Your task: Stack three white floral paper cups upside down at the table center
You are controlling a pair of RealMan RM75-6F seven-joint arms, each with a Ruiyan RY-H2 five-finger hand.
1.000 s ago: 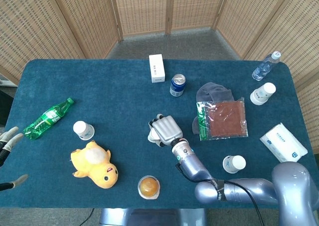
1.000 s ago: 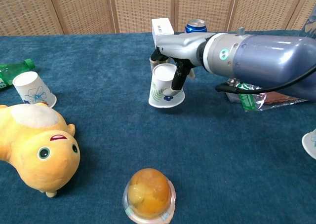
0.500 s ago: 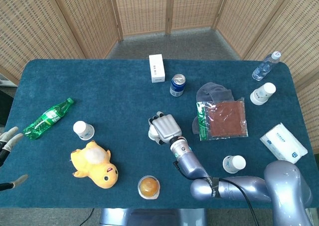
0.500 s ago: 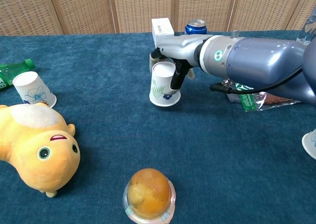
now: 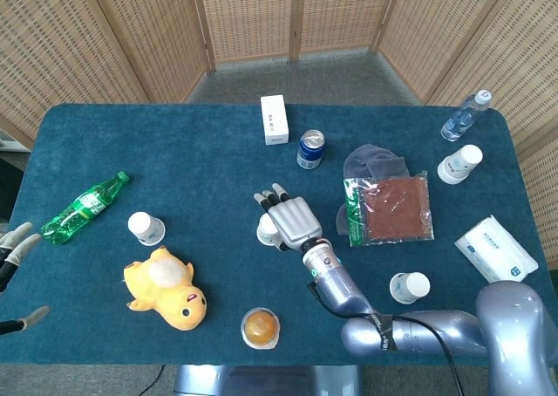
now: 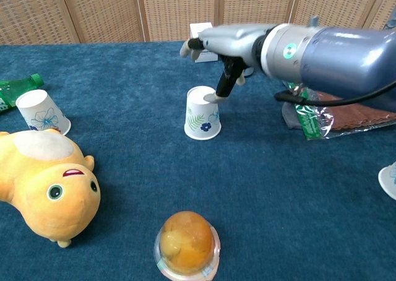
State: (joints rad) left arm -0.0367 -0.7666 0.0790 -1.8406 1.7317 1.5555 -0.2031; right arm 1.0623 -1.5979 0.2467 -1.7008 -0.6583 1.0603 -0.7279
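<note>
One white floral paper cup [image 6: 202, 112] stands upside down near the table center, also seen in the head view [image 5: 266, 230]. My right hand [image 6: 230, 43] hovers just above it with fingers spread and holds nothing; its thumb tip is at the cup's top edge. In the head view the right hand [image 5: 288, 218] covers part of that cup. A second cup [image 6: 42, 112] stands upside down at the left [image 5: 146, 228]. A third cup [image 5: 410, 286] lies at the right front, and a fourth [image 5: 459, 163] sits far right. My left hand [image 5: 14, 246] shows at the left edge, off the table, fingers apart.
A yellow plush duck [image 6: 46, 182] and an orange jelly cup [image 6: 186, 242] lie at the front. A green bottle [image 5: 84, 207] is at the left. At the back stand a white box [image 5: 274, 119] and a blue can [image 5: 310, 148]. To the right lie a packaged brown cloth, a tissue pack [image 5: 495, 248] and a water bottle [image 5: 464, 115].
My right hand has let go of the center cup, opened its fingers and risen above it. The cup now stands on its own. The left hand has not moved.
</note>
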